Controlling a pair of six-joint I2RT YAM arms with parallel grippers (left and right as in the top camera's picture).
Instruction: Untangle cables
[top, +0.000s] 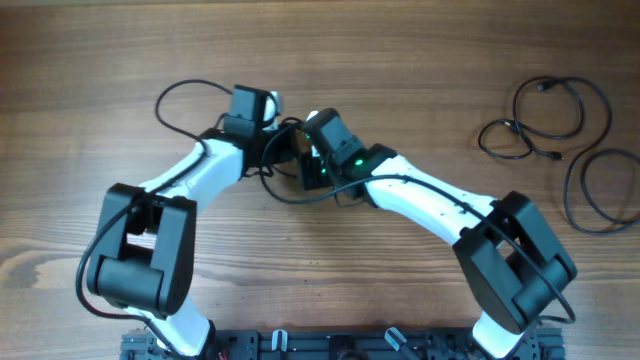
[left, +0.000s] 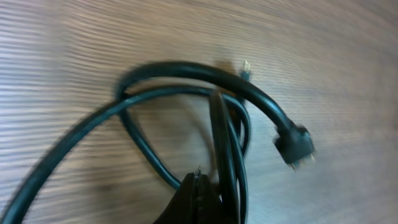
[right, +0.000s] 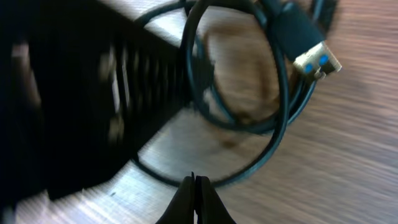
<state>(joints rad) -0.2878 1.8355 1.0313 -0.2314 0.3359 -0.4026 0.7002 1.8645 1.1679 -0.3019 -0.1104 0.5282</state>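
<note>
Black cables (left: 186, 67) looped just ahead of both closed jaws

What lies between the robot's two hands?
The tangled cables, bunched between the left hand and right hand; the overhead view shows it.

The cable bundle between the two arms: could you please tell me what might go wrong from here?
The cables cross over each other, so pulling apart may tighten the tangle. The plug lies against a loop and could snag. The left fingers and right fingers work very close together and might collide.
</note>
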